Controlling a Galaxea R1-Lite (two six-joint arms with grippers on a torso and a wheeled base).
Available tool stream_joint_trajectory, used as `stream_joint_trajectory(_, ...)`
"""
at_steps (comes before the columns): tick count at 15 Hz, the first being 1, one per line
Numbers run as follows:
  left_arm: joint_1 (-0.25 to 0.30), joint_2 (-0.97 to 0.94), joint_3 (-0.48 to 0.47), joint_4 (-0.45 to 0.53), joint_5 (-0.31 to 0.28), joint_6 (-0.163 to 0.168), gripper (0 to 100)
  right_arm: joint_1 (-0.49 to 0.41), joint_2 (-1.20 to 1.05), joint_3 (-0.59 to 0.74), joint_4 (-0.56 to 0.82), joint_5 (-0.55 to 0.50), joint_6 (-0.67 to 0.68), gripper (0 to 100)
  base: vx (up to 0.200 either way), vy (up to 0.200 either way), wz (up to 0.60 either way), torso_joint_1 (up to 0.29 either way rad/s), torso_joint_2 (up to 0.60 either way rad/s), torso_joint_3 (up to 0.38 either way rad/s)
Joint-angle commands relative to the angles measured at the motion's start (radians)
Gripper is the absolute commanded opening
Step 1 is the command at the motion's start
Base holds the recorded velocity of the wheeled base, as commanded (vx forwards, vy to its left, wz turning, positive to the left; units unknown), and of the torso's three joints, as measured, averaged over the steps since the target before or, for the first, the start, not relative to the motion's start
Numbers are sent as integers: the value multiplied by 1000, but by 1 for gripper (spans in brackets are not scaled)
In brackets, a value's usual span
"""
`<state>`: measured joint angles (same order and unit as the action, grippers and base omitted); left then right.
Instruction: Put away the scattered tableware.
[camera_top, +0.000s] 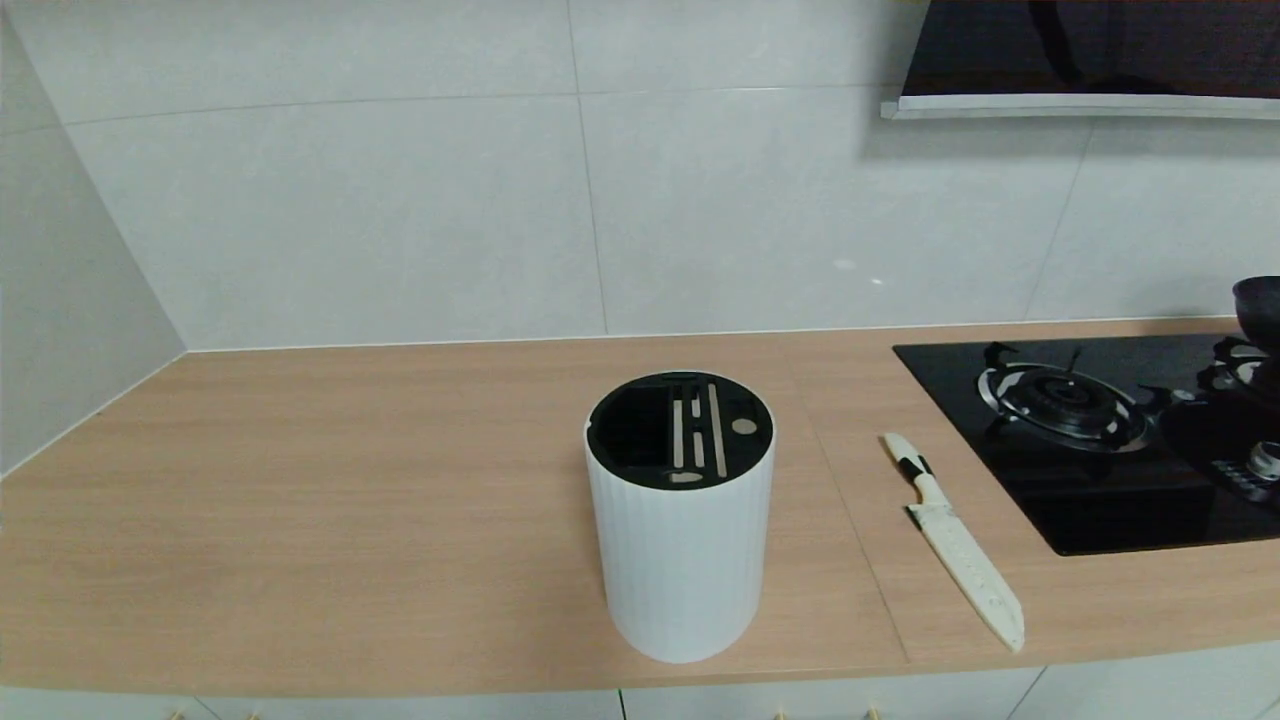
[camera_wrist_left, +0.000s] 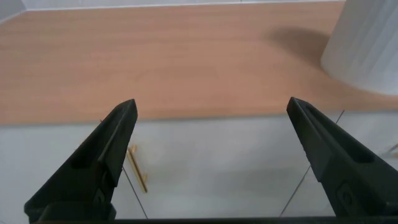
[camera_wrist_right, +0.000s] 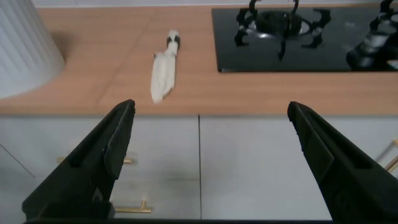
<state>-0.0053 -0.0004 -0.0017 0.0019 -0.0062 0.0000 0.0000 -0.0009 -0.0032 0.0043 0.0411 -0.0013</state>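
Hanging off the counter's front edge, the right gripper (camera_wrist_right: 210, 106) is spread wide and empty, probably ready for the knife (camera_wrist_right: 165, 70) lying flat just ahead (handle pointing away). The slotted holder (camera_top: 680, 520) stands beside it. The left gripper (camera_wrist_left: 211, 101) is also wide open and empty.

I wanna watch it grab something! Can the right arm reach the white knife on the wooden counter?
Probably yes: the open right gripper faces the black-banded white knife, with bare wooden counter between.

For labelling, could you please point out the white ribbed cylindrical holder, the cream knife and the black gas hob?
White ribbed cylindrical holder (camera_top: 680, 570): head view, side wall.
Cream knife (camera_top: 965, 572): head view, blade middle.
Black gas hob (camera_top: 1090, 505): head view, bare glass.
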Motion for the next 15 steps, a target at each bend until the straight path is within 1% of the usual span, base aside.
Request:
stream_joint_trajectory(1, 1, 0, 0, 0, 0, 0, 100, 0, 1, 0, 0, 0, 0, 100, 0, 0, 0, 266, -559, -310)
stream_joint_trajectory(6, 1, 0, 0, 0, 0, 0, 100, 0, 1, 0, 0, 0, 0, 100, 0, 0, 0, 278, -596, -316)
stream_joint_trajectory(11, -1, 0, 0, 0, 0, 0, 100, 0, 1, 0, -1, 0, 0, 100, 0, 0, 0, 206, -425, -227)
stream_joint_trajectory(15, 1, 0, 0, 0, 0, 0, 100, 0, 1, 0, 0, 0, 0, 100, 0, 0, 0, 29, -59, -28)
